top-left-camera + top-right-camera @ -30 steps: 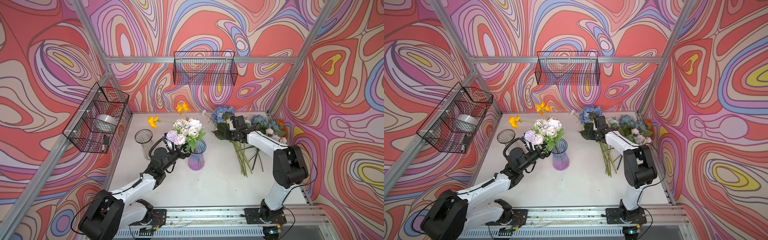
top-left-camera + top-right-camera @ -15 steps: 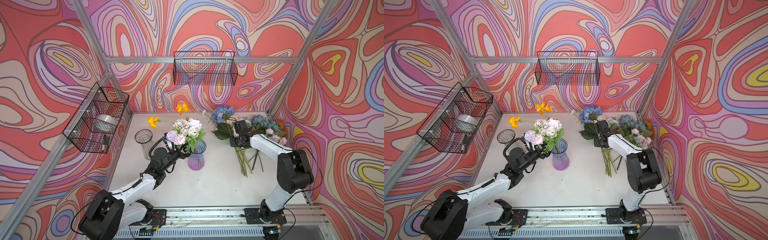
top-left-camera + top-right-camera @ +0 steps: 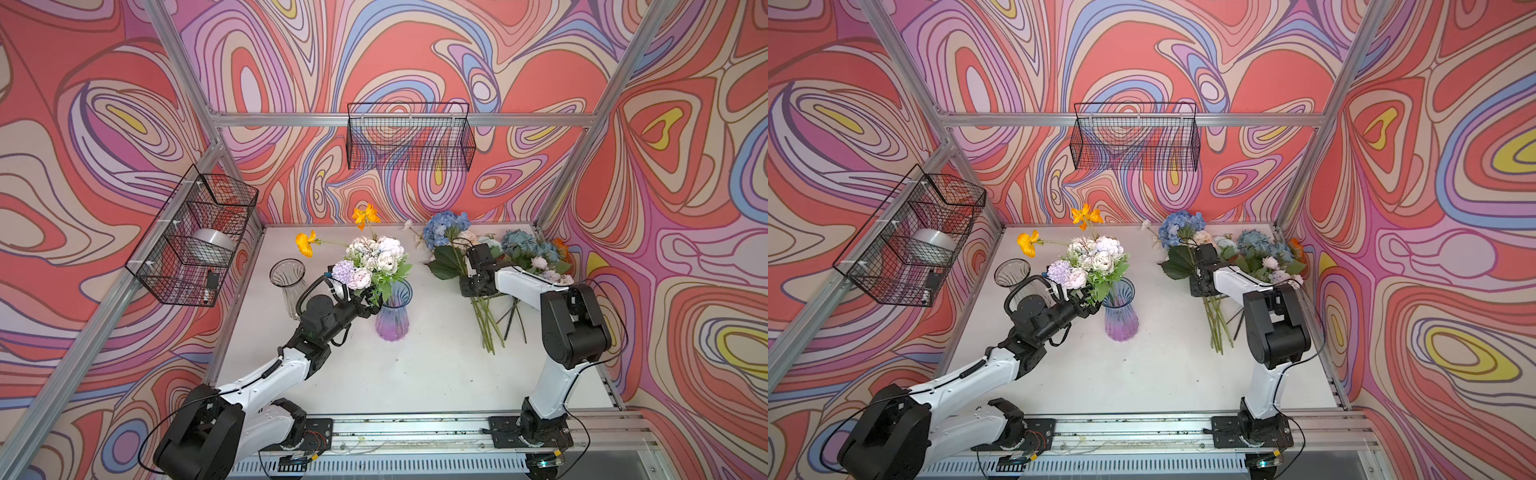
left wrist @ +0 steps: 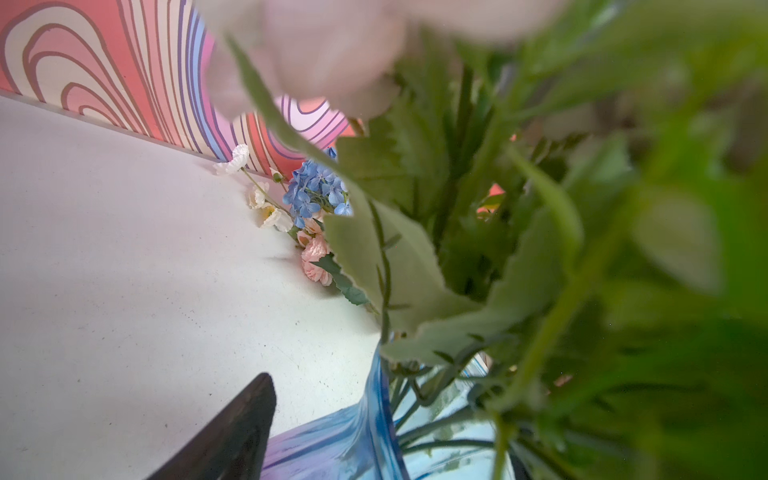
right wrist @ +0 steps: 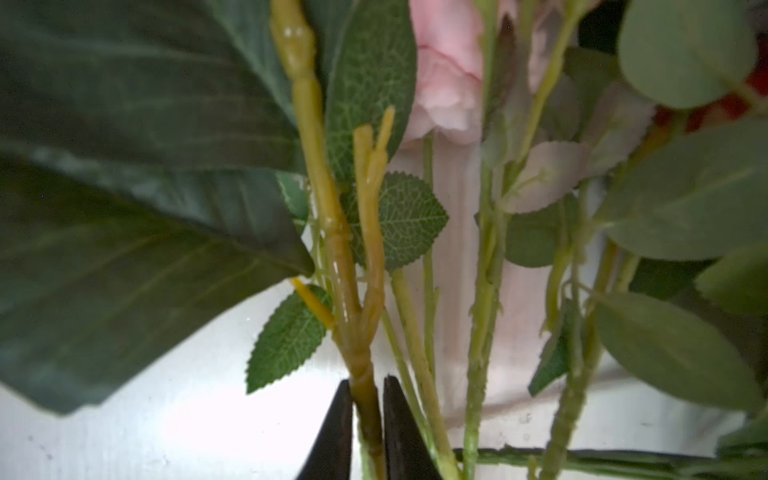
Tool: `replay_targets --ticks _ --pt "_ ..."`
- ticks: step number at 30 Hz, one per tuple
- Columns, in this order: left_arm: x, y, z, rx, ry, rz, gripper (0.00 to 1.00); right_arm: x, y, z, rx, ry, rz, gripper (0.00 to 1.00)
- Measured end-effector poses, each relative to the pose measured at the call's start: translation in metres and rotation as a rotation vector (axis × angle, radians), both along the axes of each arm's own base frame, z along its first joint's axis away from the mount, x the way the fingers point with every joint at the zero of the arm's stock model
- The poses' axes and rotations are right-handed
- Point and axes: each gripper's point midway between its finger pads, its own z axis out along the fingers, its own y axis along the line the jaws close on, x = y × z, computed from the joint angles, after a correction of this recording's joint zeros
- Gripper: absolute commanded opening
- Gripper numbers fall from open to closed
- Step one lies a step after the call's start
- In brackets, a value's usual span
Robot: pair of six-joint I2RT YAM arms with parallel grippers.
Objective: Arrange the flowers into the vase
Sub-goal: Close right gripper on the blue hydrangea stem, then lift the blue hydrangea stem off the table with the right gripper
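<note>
One mixed bunch (image 3: 376, 257) is seated in the blue-purple vase (image 3: 392, 322), with two orange poppies (image 3: 305, 243) leaning out behind it. Right of that vase, loose flowers (image 3: 521, 249) are heaped at the far edge of the table (image 3: 415, 374), overlapped past counting. One yellow-green stem (image 5: 332, 232) is clamped by the right gripper (image 5: 368, 386). The left gripper (image 3: 369, 308) is held at the vase's rim; one finger is hidden by foliage, so its state cannot be told. One clear vase (image 3: 289, 282) is set left; open tabletop is left in front.

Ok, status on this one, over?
Right gripper shut on thick stem. Left gripper at bouquet in blue vase, grip unclear. Neighbouring stems crowd the pick.
</note>
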Motion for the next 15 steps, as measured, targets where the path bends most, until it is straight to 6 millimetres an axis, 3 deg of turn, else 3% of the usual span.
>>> replay_targets --ticks 7,15 --pt "0.001 0.000 0.000 0.002 0.002 0.005 0.87 0.005 0.003 0.007 0.026 -0.025 -0.002 0.00" --pt "0.002 0.000 -0.001 0.003 0.006 0.006 0.87 0.000 0.011 0.036 0.099 -0.065 -0.004 0.00"
